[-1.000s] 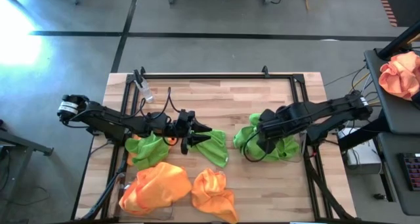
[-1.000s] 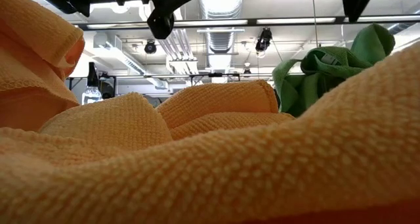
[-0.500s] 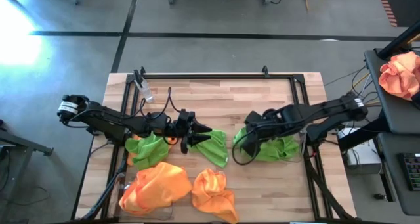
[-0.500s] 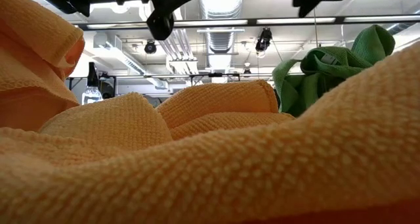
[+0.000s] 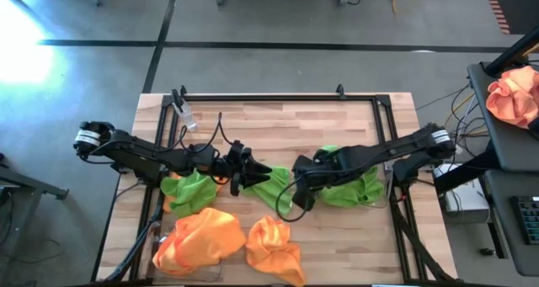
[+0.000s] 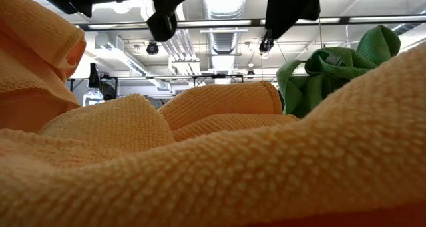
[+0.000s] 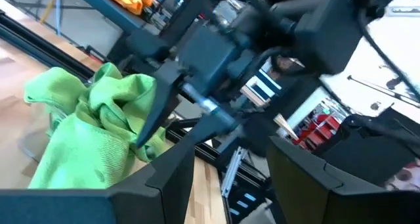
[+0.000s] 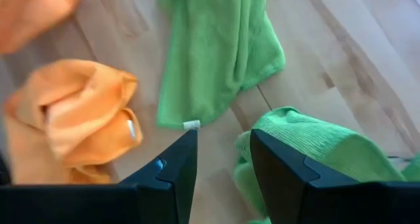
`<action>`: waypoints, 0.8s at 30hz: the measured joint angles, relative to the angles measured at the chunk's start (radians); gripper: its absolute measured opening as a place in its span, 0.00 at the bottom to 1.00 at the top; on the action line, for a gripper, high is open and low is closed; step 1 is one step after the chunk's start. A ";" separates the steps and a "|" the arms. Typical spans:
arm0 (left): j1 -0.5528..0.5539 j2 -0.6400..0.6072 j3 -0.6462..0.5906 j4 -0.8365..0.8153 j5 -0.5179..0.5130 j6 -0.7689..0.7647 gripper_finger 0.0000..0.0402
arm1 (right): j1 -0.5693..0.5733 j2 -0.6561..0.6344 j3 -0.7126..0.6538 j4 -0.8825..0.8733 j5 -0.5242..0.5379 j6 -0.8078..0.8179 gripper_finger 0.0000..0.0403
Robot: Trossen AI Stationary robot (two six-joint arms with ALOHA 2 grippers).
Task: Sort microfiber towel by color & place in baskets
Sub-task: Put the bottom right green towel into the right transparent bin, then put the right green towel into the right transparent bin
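Observation:
Between the two grippers a lime green towel (image 5: 274,188) (image 8: 216,46) lies flat on the table. My right gripper (image 5: 293,201) (image 8: 223,133) hangs open well above its right edge. My left gripper (image 5: 251,172) (image 7: 231,145) hovers open at its left end. A heap of green towels (image 5: 354,186) (image 7: 98,132) sits on the table's right. In the left wrist view a see-through basket wall (image 7: 36,145) shows faintly under the heap. Another green towel (image 5: 189,188) lies on the left. Two orange towels (image 5: 198,236) (image 5: 271,247) lie near the front edge.
A black frame (image 5: 278,96) runs along the table's far edge and sides. A small clear bottle (image 5: 187,117) stands at the far left corner. Bare wood (image 5: 278,131) lies behind the towels. Orange cloth (image 6: 200,160) fills most of the low view. A peach cloth (image 5: 514,93) sits off the table.
My right gripper has moved from above the right green heap toward the table's left, to the middle green towel, and has come a little lower. It has stayed open. My left arm and the towels have kept still.

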 joint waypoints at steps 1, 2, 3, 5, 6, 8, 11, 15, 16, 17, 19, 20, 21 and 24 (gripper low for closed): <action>0.000 0.000 0.000 0.000 0.009 0.000 0.43 | 0.000 0.016 0.000 0.005 0.000 -0.001 0.33; 0.000 0.000 0.000 0.000 0.023 0.000 0.43 | -0.001 0.029 0.000 0.015 0.000 -0.001 0.33; 0.000 0.000 0.000 0.000 0.041 0.000 0.43 | -0.003 0.043 0.000 0.025 0.000 -0.002 0.33; 0.001 0.000 0.000 0.000 0.090 0.000 0.43 | -0.008 0.069 0.000 0.045 0.000 -0.005 0.33; 0.001 -0.001 0.000 0.000 0.115 0.000 0.43 | -0.011 0.082 0.000 0.064 0.000 -0.012 0.33; 0.000 -0.007 0.000 -0.002 0.144 0.005 0.43 | -0.019 0.104 0.000 0.113 0.000 -0.030 0.33; 0.003 -0.032 0.000 -0.004 0.187 0.050 0.43 | -0.036 0.131 0.000 0.213 0.000 -0.060 0.33; 0.027 -0.098 0.000 -0.024 0.236 0.128 0.43 | -0.062 0.153 0.000 0.325 0.000 -0.093 0.33; 0.036 -0.119 0.000 -0.039 0.241 0.144 0.43 | -0.071 0.154 0.000 0.332 0.000 -0.093 0.33; 0.046 -0.142 0.000 -0.054 0.242 0.162 0.43 | -0.080 0.154 0.000 0.338 0.000 -0.093 0.33; 0.065 -0.199 0.000 -0.118 0.242 0.193 0.43 | -0.100 0.152 0.000 0.354 0.006 -0.093 0.33; 0.075 -0.223 0.000 -0.140 0.242 0.211 0.43 | -0.109 0.152 0.000 0.356 0.009 -0.091 0.33; 0.085 -0.249 0.000 -0.170 0.242 0.226 0.43 | -0.119 0.150 0.000 0.355 0.009 -0.088 0.33; 0.103 -0.316 0.000 -0.237 0.242 0.265 0.43 | -0.143 0.148 0.000 0.360 0.011 -0.082 0.33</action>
